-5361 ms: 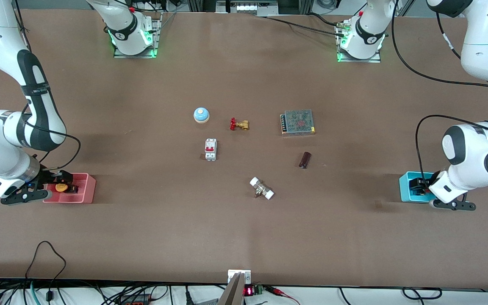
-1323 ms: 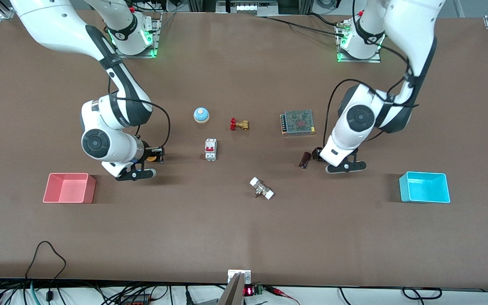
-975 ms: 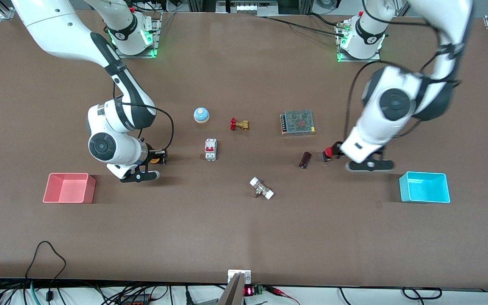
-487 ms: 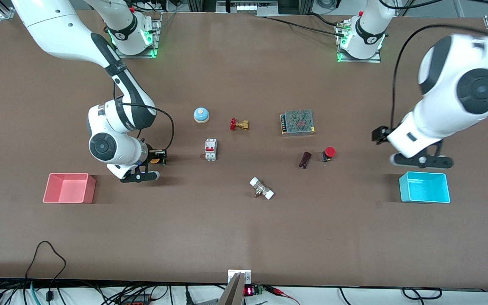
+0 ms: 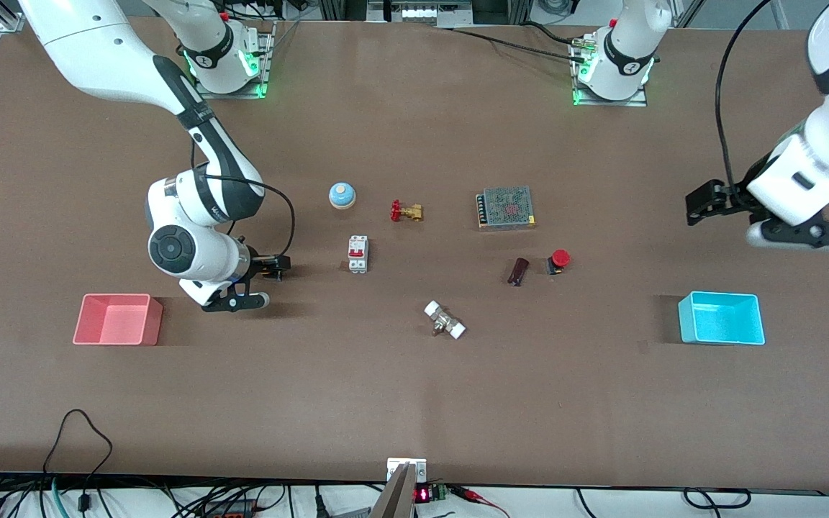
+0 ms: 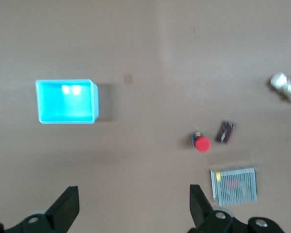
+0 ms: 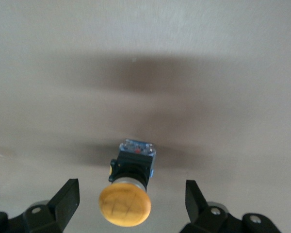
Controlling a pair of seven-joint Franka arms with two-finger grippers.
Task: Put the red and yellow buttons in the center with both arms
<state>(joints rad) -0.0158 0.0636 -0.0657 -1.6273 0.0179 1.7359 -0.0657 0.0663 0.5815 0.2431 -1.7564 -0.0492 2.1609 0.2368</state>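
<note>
The red button (image 5: 559, 260) lies on the brown tabletop (image 5: 414, 403) beside a small dark part; it also shows in the left wrist view (image 6: 201, 143). My left gripper (image 5: 702, 203) is open and empty, high in the air over the table at the left arm's end (image 6: 133, 211). The yellow button (image 7: 124, 206) lies on its side on the table between the spread fingers of my right gripper (image 7: 131, 187), not touching them. In the front view the right gripper (image 5: 275, 267) hides it, low beside the red-and-white breaker.
Mid-table lie a blue-rimmed bell (image 5: 342, 195), a brass valve (image 5: 406, 211), a red-and-white breaker (image 5: 358, 254), a mesh-topped metal box (image 5: 506, 207), a dark part (image 5: 518, 271) and a white-ended fitting (image 5: 445, 320). A pink bin (image 5: 118, 319) and a blue bin (image 5: 721, 318) stand at either end.
Both arms brought the buttons from the bins toward the middle. The left gripper let go of the red button and rose away toward its end. The right gripper stays low around the yellow button.
</note>
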